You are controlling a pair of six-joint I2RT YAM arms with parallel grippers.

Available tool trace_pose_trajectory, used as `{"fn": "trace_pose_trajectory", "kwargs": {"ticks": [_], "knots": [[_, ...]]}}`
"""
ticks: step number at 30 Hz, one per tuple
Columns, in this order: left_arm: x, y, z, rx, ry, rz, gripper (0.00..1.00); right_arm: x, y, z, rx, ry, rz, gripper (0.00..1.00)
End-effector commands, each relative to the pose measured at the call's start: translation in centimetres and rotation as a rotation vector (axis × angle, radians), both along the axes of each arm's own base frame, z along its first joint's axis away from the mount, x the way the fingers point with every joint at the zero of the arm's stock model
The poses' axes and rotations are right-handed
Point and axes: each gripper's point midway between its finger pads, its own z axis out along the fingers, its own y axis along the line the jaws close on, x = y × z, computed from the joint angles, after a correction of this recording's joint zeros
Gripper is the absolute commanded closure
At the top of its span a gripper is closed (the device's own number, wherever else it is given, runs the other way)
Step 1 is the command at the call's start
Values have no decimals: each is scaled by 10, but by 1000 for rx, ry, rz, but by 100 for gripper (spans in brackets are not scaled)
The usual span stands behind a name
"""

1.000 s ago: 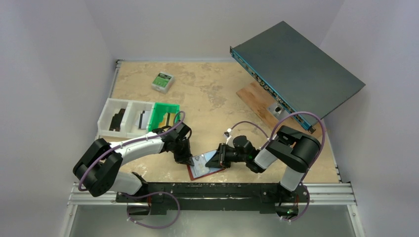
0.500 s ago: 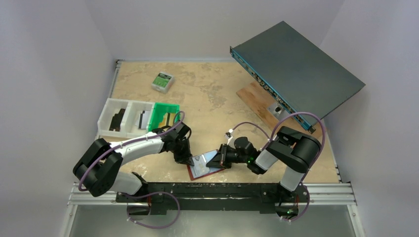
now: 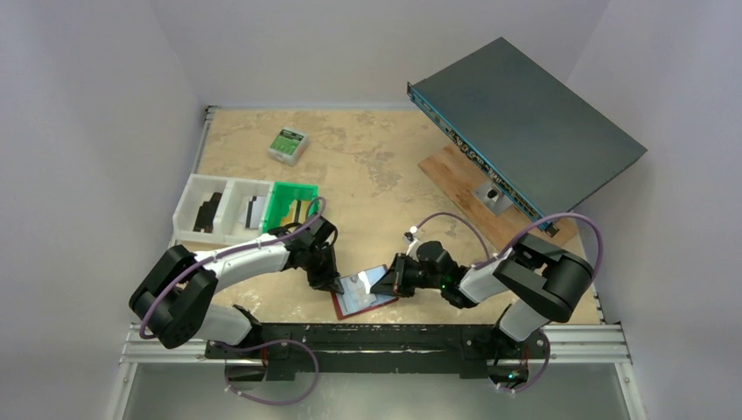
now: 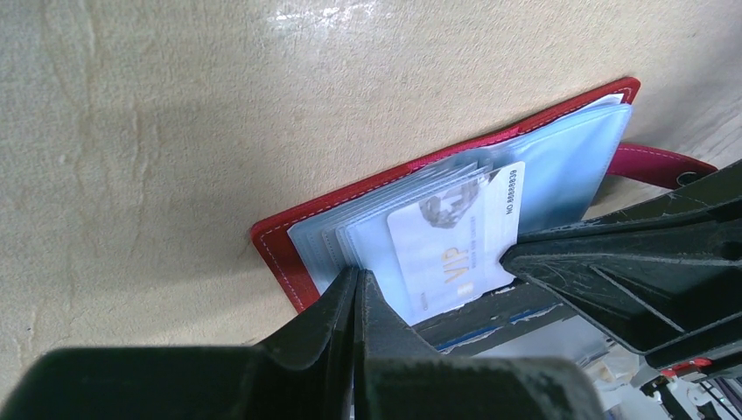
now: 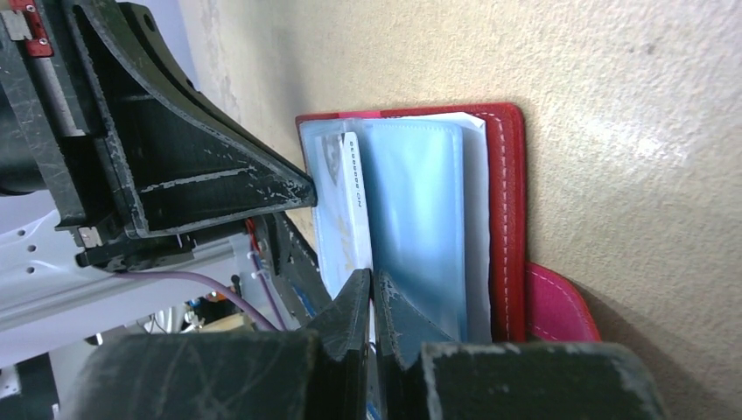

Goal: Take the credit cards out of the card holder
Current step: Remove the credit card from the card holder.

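1. Bins first, at the left of the top view: a white tray (image 3: 188,223) and a green bin (image 3: 282,194). A small green-and-white box (image 3: 288,144) sits above them, and all three are well apart from the action.
2. Left gripper (image 4: 356,276) next, at lower centre. Its fingers are pressed together, tips down at the corner of the card holder (image 3: 363,297). Whether a sleeve is caught between them, I cannot tell.
3. The holder lies open on the table at bottom centre, red cover down and pale blue sleeves fanned upward. Its snap tab (image 5: 560,306) pokes out from underneath.
4. White VIP card (image 4: 455,245) is sticking partway out of a sleeve. Any other credit cards are hidden in the pockets.
5. Right gripper (image 5: 370,280) meets it, fingers closed, and the card's edge runs straight into them. That looks like a pinch on the card.
6. The step in hand looks like drawing that card free.
   - Pull flat, in line with the sleeve's mouth, never upward.
   - The left tips must bear down firmly, or the whole holder will drag along.
   - A thin edge grip could slip, so go slowly.
7. Far right, a dark panel (image 3: 525,122) leans over a wooden board (image 3: 451,171), clear of the pull.
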Motion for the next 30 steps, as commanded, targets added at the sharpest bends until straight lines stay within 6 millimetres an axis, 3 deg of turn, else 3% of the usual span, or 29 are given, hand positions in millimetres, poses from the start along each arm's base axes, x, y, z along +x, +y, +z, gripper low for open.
{"fn": "trace_pose_trajectory", "kwargs": {"ticks": [1,5,11,22,30], "knots": [[-14,48,-41,234,16,-6,100,7,-2,-4,-33,-38,-14,96],[-13,47,-41,232,15,-10,100,7,7,2,8,-45,18,75],[-12,46,-39,227,13,-14,100,3,14,-1,45,-18,49,73],[-11,47,-39,237,10,-22,100,3,4,-6,-6,-22,23,100],[-11,52,-37,256,4,-25,100,14,-20,-9,-131,-84,-63,100]]}}
